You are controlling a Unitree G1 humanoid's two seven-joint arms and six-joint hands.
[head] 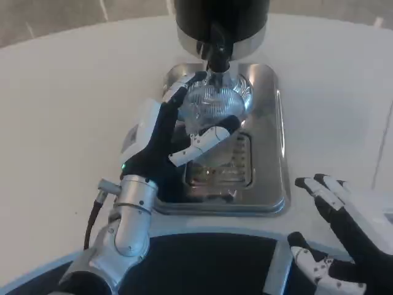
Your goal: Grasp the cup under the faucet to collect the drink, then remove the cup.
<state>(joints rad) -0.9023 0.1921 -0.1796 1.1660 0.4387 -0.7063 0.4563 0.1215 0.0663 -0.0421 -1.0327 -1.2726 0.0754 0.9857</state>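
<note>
White table (73, 92), steel drip tray (270, 123), dispenser (221, 18)

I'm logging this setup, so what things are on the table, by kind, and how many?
Clear cup: 1
Drink dispenser with faucet: 1
Metal drip tray: 1
Robot hands: 2, the left hand around the cup, the right hand open
Total: 5

The setting reads as a demo or lab-style beverage station. A black-and-chrome drink dispenser (221, 24) stands behind a polished steel drip tray (270, 123) with a slotted grate (224, 163), placed on a plain white round table (67, 104).
</note>
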